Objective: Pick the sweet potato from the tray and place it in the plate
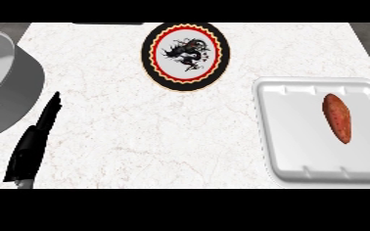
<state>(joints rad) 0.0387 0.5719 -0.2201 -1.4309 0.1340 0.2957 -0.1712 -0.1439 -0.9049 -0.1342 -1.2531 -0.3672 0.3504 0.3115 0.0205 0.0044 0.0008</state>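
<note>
A reddish-brown sweet potato (337,117) lies lengthwise on the white tray (289,127) at the counter's right side. The plate (186,56), black-rimmed with a red ring and a dark dragon figure on its pale centre, sits at the far middle of the counter with nothing on it. My left hand (33,144) shows at the lower left, fingers straight and pointing away, far from both the tray and the plate. My right hand does not show.
A grey round pot or bowl takes up the left edge, just beyond my left hand. The white marble counter (145,127) spreads between the plate and the tray. The tray's right part runs out of view.
</note>
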